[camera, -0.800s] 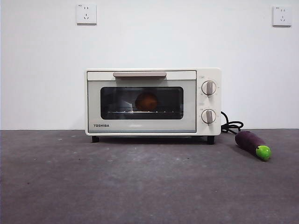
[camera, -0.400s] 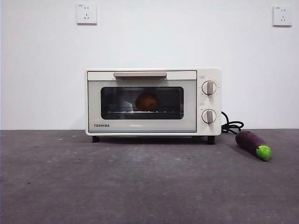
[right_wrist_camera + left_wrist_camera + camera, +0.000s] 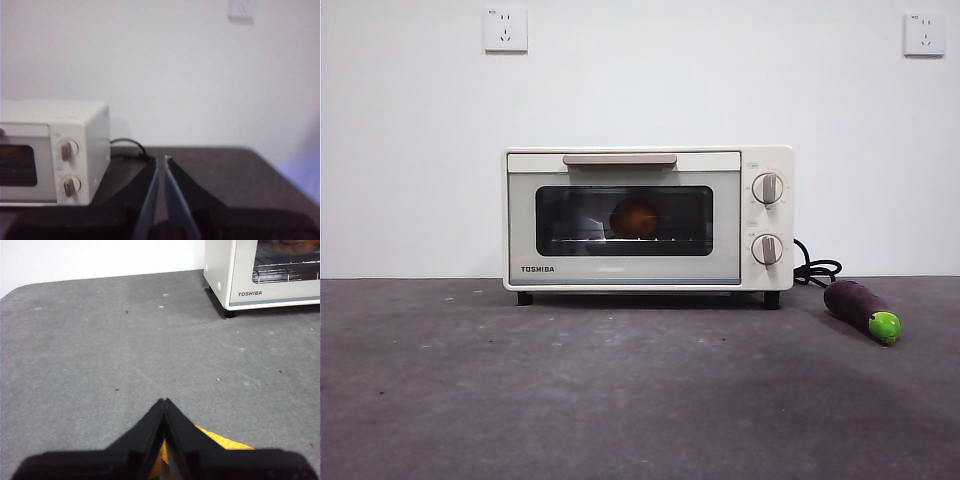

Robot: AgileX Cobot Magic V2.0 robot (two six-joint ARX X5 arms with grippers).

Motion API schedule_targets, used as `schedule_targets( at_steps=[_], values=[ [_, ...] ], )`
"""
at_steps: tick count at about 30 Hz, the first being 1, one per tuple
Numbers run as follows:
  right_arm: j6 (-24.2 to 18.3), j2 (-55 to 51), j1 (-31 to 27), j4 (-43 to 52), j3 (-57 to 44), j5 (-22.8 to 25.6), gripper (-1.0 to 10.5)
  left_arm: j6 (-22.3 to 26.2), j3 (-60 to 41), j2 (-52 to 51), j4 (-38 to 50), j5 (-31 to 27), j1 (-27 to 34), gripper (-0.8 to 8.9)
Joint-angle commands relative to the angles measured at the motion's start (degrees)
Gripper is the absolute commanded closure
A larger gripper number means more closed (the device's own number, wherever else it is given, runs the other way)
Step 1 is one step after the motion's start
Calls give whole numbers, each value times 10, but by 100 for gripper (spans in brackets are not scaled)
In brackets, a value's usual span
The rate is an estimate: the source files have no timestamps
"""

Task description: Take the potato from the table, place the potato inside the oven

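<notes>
The small cream-white toaster oven [image 3: 648, 218] with the dark glass door is seen standing on the wide, dark grey, faintly mottled table [image 3: 620, 390], close to the white wall. Its door is closed, and the beige bar handle [image 3: 619, 159] runs along the door's top edge. Through the glass, the oval orange-brown potato [image 3: 635, 217] is seen resting on the wire rack [image 3: 620, 240] inside the oven, roughly at the middle of the window. Two round knobs [image 3: 767, 188] are set one above the other on the panel beside the door. A black cord [image 3: 815, 270] is coiled on the table behind the oven's knob side, and near it lies a purple eggplant with a green tip [image 3: 861, 310], apart from the oven.

Neither arm is seen in the front view. In the left wrist view, the left gripper [image 3: 164, 402] is held low over the table, well apart from the oven's corner, with its two black jaws pressed together at the tips — nothing is clasped between them. In the right wrist view, the right gripper [image 3: 160, 160] is held off to the knob side of the oven; its jaws stand almost together with only a thin slit between them, and nothing is gripped.
</notes>
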Motion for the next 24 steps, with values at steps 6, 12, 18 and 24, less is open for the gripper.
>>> schedule_targets(
  at_steps=[6, 12, 18, 24],
  values=[
    [46, -64, 0, 10, -123, 8, 914, -4, -5, 0, 4, 2, 0, 817],
    [37, -67, 0, -64, -138, 13, 914, -4, -5, 1, 5, 2, 0, 817],
    [39, -67, 5, -115, -138, 12, 914, -4, -5, 5, 5, 2, 0, 817],
    [19, -67, 39, -115, -138, 12, 914, -4, -5, 7, 5, 2, 0, 817]
  ],
)
